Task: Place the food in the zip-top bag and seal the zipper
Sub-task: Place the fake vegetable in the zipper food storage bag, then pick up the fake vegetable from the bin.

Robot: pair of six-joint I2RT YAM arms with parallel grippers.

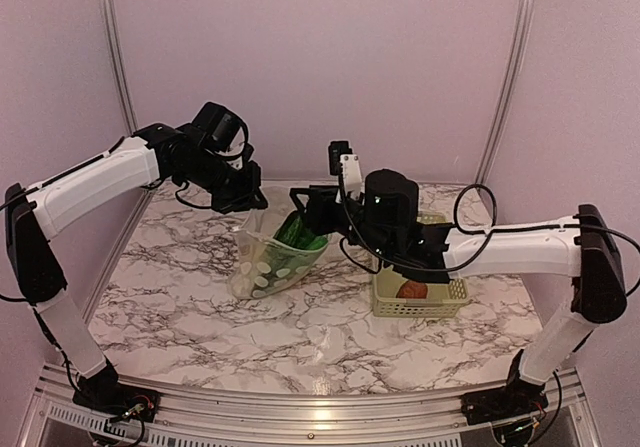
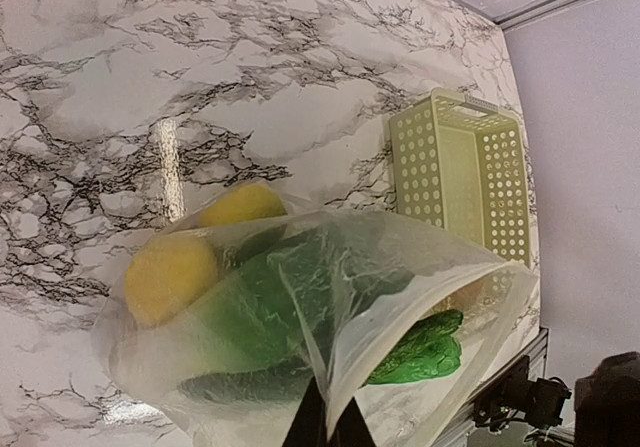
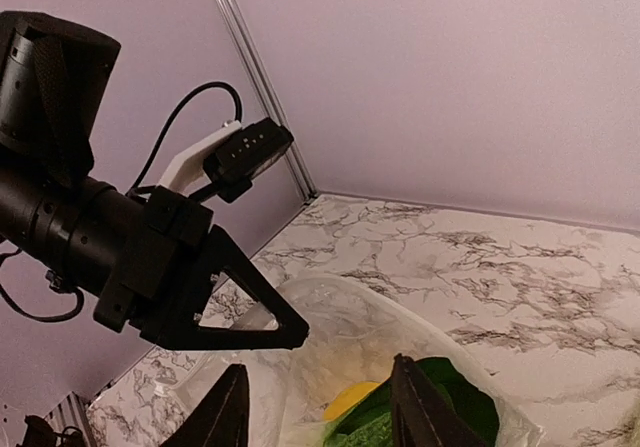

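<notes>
Black fingers of the left hand [image 2: 322, 412] pinch shut on the rim of the crinkly, clear zip-top bag [image 2: 420, 267] on the white marbled counter [image 2: 250, 67]. Rounded yellow and green food [image 2: 260, 312] fills it. Over its mouth hangs the right hand [image 3: 319, 372], fingers spread, empty.

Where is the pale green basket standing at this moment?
In the top view the pale green basket stands on the marble table, right of centre, partly beneath the right arm, with the clear bag to its left.
</notes>
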